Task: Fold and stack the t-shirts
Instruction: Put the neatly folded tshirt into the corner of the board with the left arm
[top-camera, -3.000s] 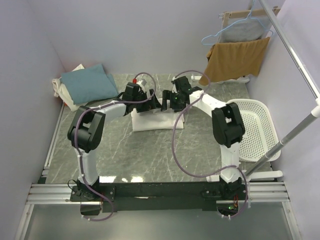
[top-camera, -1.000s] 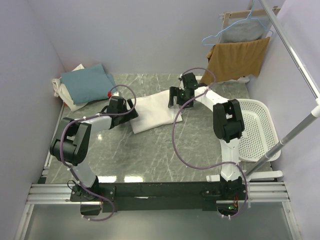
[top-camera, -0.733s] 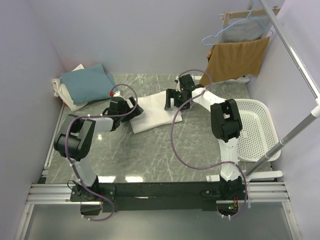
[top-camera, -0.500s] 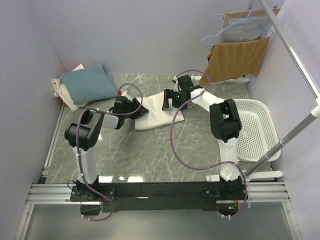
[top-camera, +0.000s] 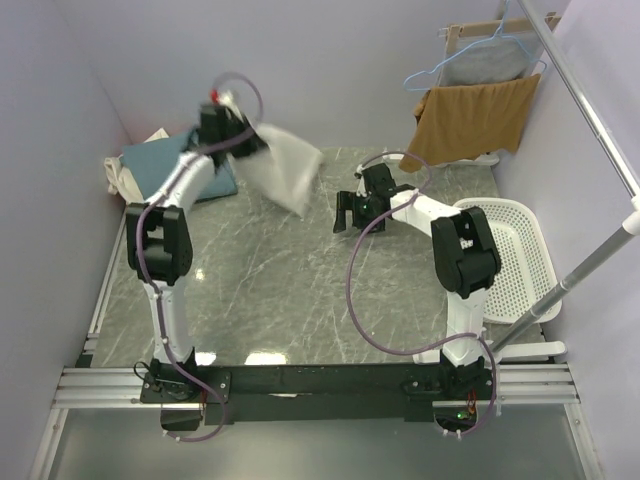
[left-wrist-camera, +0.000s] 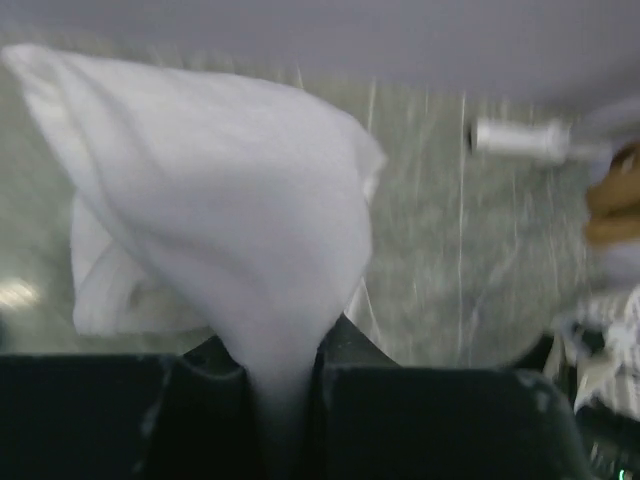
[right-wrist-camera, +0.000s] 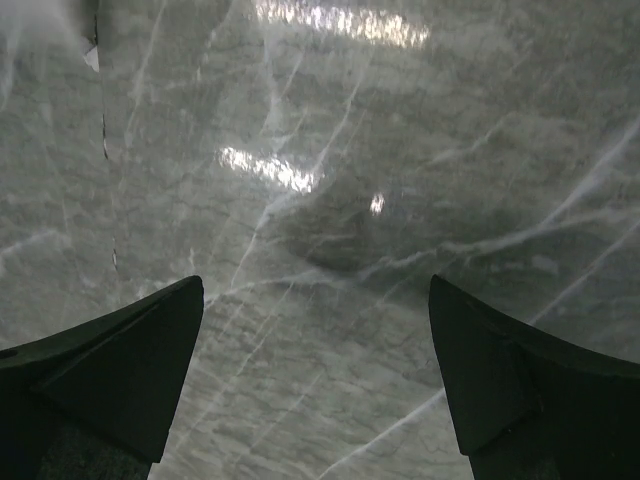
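From above, the left arm (top-camera: 186, 178) reaches high toward the far left, its jaws pinching a white t-shirt (top-camera: 283, 170) that hangs in the air above the desk (top-camera: 280, 290). The shirt is just right of the teal-blue t-shirt (top-camera: 165, 165), which lies on an off-white one (top-camera: 124, 186) in the far-left corner. The right arm's (top-camera: 425, 208) jaws sit low over the desk's middle, spread. A white basket (top-camera: 510, 262) stands at the right.

At the left wrist, the jaws are pressed together on a gathered fold of the white t-shirt, and the cloth billows beyond them.

At the right wrist, the jaws are spread wide with only bare marble between them.
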